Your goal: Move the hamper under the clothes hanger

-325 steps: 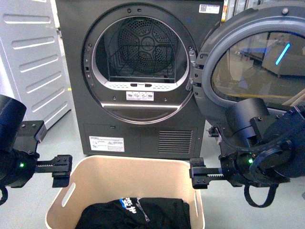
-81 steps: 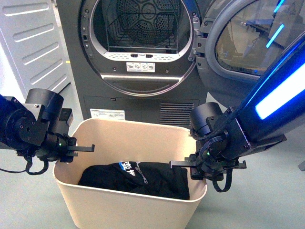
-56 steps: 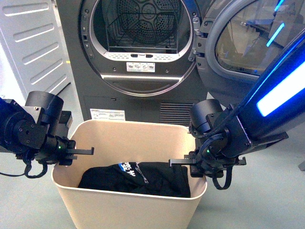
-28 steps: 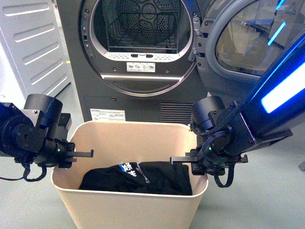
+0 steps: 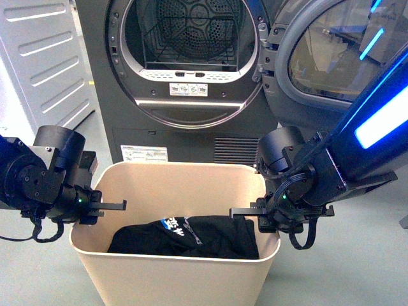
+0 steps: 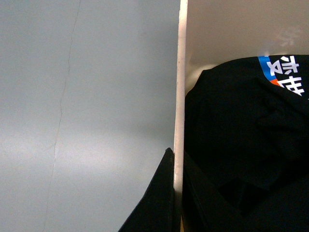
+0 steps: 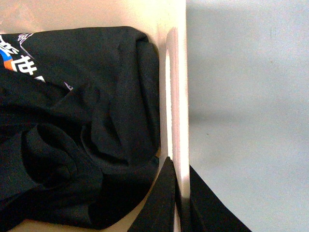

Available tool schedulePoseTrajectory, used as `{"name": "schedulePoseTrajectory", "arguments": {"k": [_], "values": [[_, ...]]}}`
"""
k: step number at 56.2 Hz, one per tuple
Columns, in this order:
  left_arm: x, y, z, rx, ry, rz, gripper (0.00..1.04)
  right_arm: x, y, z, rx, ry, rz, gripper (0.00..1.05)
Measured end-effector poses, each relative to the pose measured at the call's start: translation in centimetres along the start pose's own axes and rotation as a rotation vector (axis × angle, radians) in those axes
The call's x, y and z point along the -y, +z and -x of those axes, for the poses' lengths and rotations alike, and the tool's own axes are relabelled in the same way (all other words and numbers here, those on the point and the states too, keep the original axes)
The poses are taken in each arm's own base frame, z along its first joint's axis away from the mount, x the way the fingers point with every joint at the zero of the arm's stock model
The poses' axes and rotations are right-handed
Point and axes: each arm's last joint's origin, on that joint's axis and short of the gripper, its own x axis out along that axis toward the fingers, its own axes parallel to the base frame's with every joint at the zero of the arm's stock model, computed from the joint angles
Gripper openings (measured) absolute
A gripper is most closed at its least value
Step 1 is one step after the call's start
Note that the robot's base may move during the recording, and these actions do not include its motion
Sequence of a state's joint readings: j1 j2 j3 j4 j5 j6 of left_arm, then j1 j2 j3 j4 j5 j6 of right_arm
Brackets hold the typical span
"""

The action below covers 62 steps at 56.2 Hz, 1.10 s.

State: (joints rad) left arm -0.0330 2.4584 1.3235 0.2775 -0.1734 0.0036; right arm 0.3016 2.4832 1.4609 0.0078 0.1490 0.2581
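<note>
**Two-sided grip established; destination out of sight**

The hamper (image 5: 172, 280) stands directly in front of the open dryer (image 5: 191, 76), below its drum opening. A black garment (image 5: 185, 237) with blue-and-white print lies in the bottom.

The left pincer (image 5: 95, 207) is closed narrowly over the left side wall. The left wrist view shows one finger (image 6: 159, 198) outside the rim (image 6: 182, 72) and the other inside.

The right pincer (image 5: 261, 213) clamps the opposite wall in the same way, as the right wrist view confirms at the rim (image 7: 176, 72).

Judgement: the opposed holds balance the load, so the bin can be carried level without spilling the garment.

The base is cut off, so I cannot tell whether it rests on the floor (image 5: 357, 268).

The clothes hanger is not in view, so the transfer remains to be done.
</note>
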Motion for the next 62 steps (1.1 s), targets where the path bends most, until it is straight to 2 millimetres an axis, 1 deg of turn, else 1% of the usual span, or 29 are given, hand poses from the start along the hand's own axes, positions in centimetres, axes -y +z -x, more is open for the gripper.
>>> {"name": "schedulePoseTrajectory", "arguments": {"k": [36,39,46,50,56,62], "values": [[0.0,0.0,0.0,0.000,0.009,0.001,0.04,0.0,0.2,0.2,0.011,0.004,0.002,0.03],[-0.1,0.0,0.0,0.000,0.012,0.003,0.04,-0.2,0.2,0.2,0.010,0.007,0.005,0.03],[-1.2,0.0,-0.2,-0.003,0.048,0.020,0.04,-1.4,-0.1,0.4,0.008,0.042,0.026,0.03],[-1.4,0.0,-0.2,-0.004,0.053,0.021,0.04,-1.6,-0.2,0.4,0.007,0.049,0.031,0.03],[-1.1,0.0,-0.2,-0.002,0.039,0.017,0.04,-1.4,-0.1,0.4,0.010,0.036,0.026,0.03],[-0.3,0.1,0.0,0.002,0.014,0.006,0.04,-0.3,0.3,0.3,0.015,0.016,0.005,0.03]]}}
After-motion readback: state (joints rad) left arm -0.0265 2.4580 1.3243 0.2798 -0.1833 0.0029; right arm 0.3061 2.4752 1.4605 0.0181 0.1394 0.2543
